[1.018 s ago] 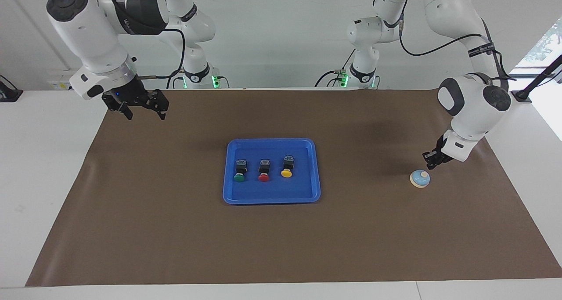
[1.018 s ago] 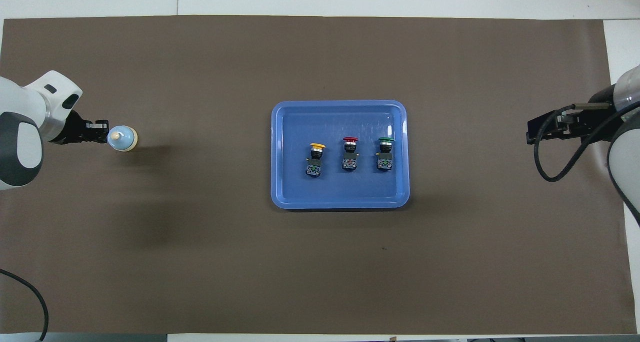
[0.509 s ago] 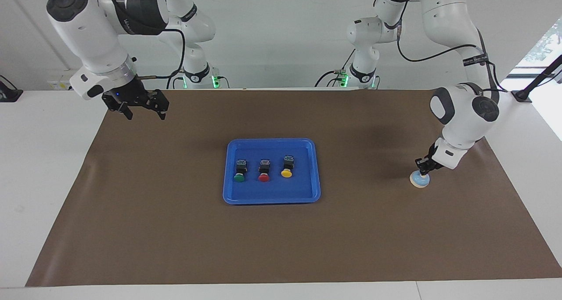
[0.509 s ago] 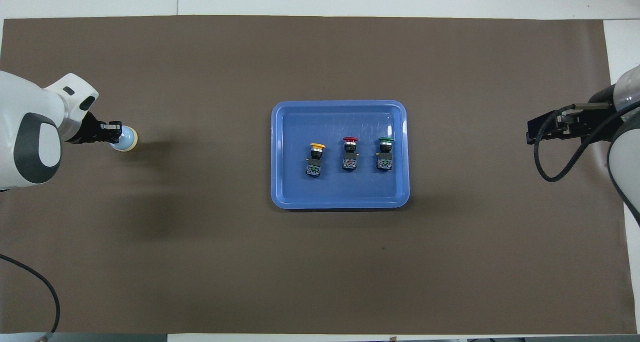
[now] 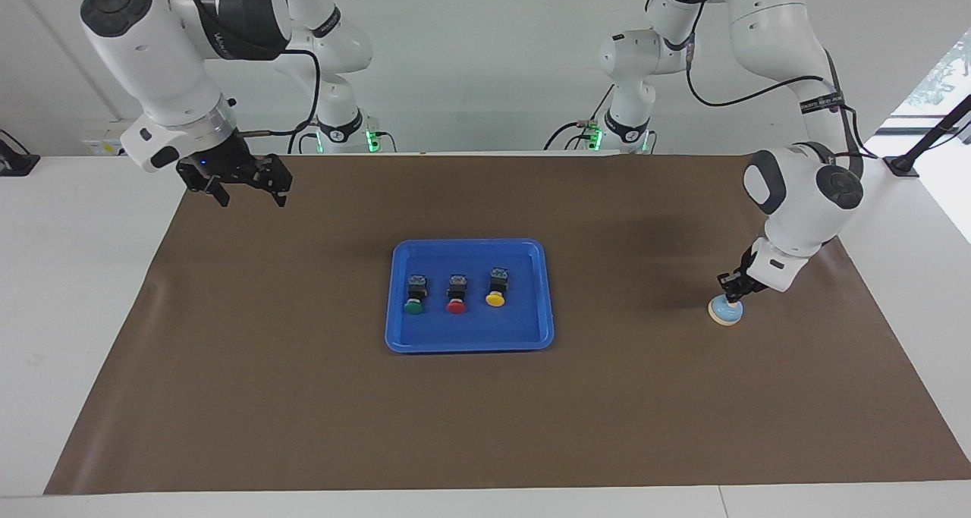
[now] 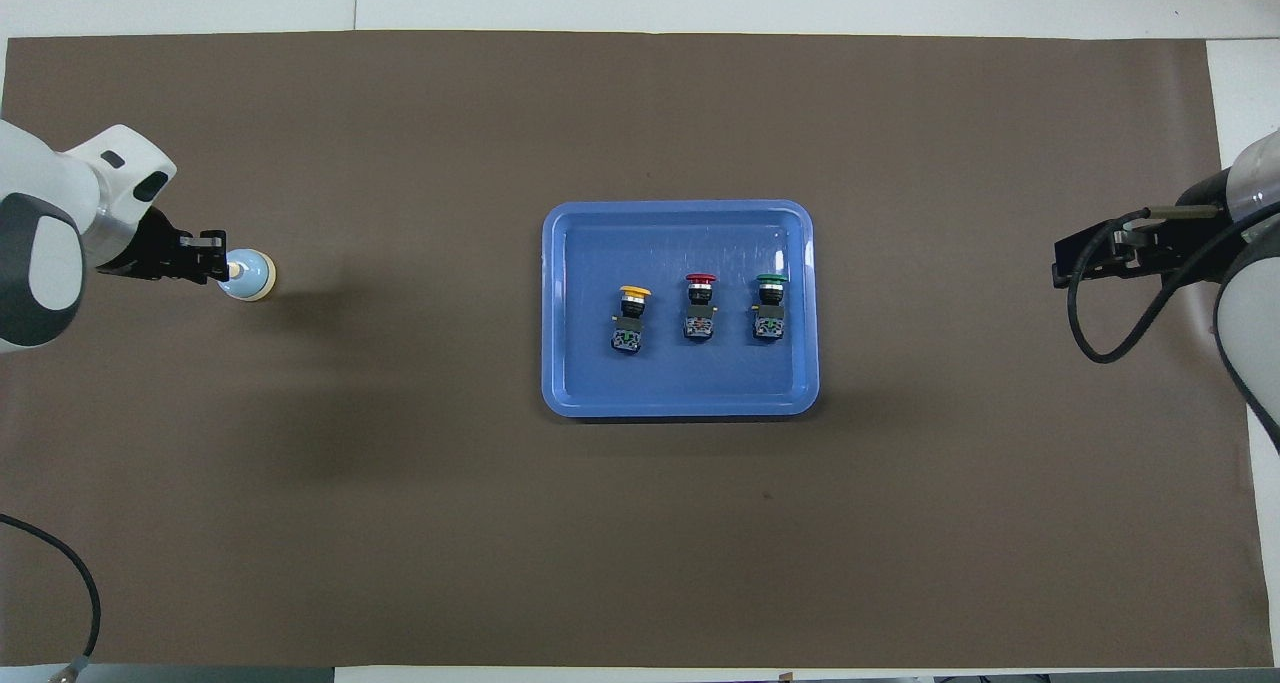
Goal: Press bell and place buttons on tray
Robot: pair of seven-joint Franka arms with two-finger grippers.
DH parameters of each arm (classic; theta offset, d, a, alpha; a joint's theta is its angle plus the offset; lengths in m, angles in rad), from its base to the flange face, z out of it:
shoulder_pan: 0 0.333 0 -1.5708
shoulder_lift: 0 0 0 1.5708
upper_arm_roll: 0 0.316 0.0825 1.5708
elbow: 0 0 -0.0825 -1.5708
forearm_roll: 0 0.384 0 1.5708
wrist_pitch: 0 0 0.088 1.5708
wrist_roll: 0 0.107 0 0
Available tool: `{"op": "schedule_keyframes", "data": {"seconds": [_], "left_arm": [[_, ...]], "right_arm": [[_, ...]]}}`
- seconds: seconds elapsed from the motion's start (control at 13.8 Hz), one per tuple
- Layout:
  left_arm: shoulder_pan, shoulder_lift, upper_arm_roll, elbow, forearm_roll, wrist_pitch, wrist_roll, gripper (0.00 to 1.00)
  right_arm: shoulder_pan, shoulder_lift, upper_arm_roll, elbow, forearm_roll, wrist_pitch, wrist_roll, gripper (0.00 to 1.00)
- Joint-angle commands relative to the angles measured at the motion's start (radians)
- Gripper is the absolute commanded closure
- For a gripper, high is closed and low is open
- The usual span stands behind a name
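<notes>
The light-blue bell sits on the brown mat toward the left arm's end of the table. My left gripper is partly open and points down, its tips above the bell's top knob. The overhead view shows the left gripper at the edge of the bell. The blue tray lies mid-table and holds the green button, the red button and the yellow button in a row. My right gripper waits open, raised over the mat's corner near its base.
The brown mat covers most of the white table. The tray is the only raised thing mid-table. The right arm's cable hangs over that end of the mat.
My left gripper came down from beside the bell onto its top, then drew back a little so the knob shows from above. The right arm, tray and buttons have not moved.
</notes>
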Motion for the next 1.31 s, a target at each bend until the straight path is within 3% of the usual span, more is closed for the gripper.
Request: {"op": "schedule_keyframes", "data": {"seconds": [0.0, 0.29, 1.24], "left_arm": [[-0.033, -0.15, 0.006, -0.026, 0.0, -0.177, 0.01, 0.0], [-0.057, -0.238, 0.006, -0.022, -0.002, -0.273, 0.004, 0.0], [-0.08, -0.196, 0.023, 0.023, -0.006, -0.204, 0.015, 0.0]], "right_arm": [[-0.01, -0.013, 0.01, -0.002, -0.011, -0.02, 0.009, 0.0], [-0.01, -0.013, 0.01, -0.002, -0.011, -0.02, 0.009, 0.0], [-0.01, -0.013, 0.01, -0.002, -0.011, -0.02, 0.009, 0.0]]}}
